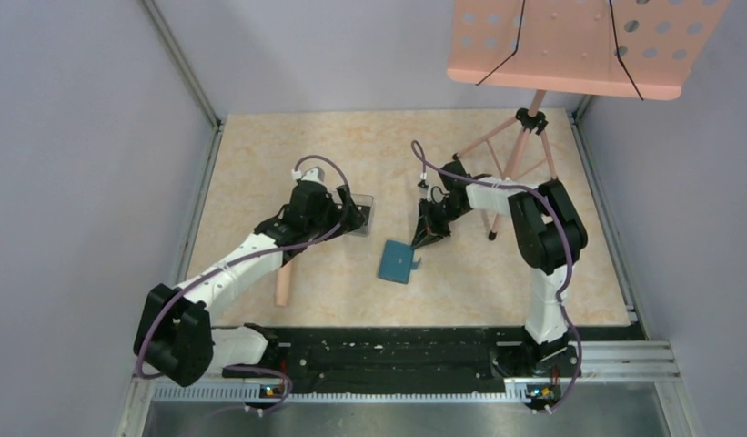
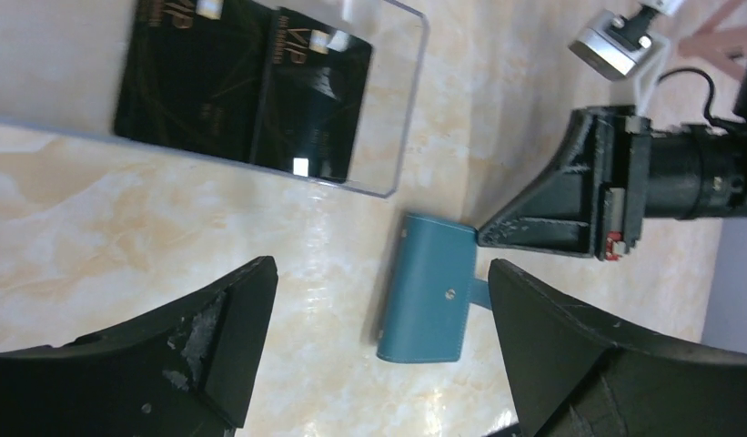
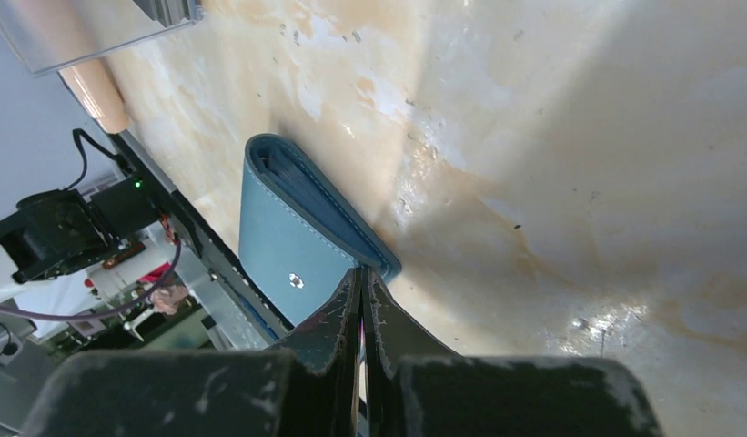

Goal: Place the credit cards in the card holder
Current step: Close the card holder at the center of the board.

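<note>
Opening step: my right fingers (image 3: 338, 319), pressed together, met the edge of the closed holder (image 1: 398, 261) on the worktop (image 1: 287, 146), while my left fingers (image 2: 215, 337) hung apart near the cards (image 2: 242, 91) in their clear box (image 2: 397, 91); next, I judged, the holder needed opening.

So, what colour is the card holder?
The card holder is teal-blue; the left wrist view shows it best.

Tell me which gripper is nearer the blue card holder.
Right. The right gripper, shut, sits at the edge of the card holder; the left gripper hangs open farther away, by the clear box.
</note>
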